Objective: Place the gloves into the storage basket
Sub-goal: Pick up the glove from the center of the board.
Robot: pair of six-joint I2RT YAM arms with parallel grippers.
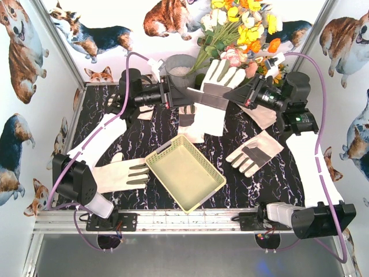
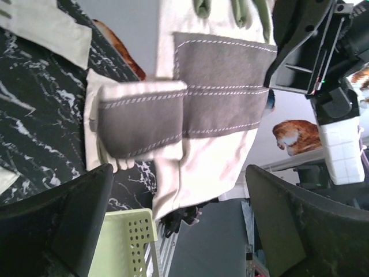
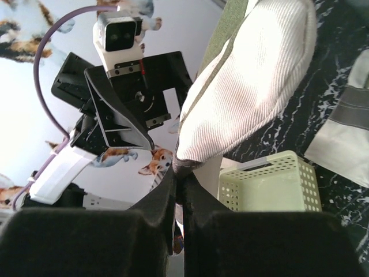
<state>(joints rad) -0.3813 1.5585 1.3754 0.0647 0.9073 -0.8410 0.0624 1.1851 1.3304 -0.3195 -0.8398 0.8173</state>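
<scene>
Right hand (image 3: 176, 170) pinches a raised glove (image 3: 248, 98) (left hand (image 2: 179, 173) gaping)

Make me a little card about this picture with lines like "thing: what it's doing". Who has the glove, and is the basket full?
held glove: up in the air behind the basket
right gripper: shut, pinching the held glove's edge
left gripper: open, a jaw on each side of the held glove, not squeezing it
storage basket: middle of the table, nothing in it
left glove: flat on the table, left of the basket
right glove: flat on the table, right of the basket
other gloves: more lie farther back
</scene>
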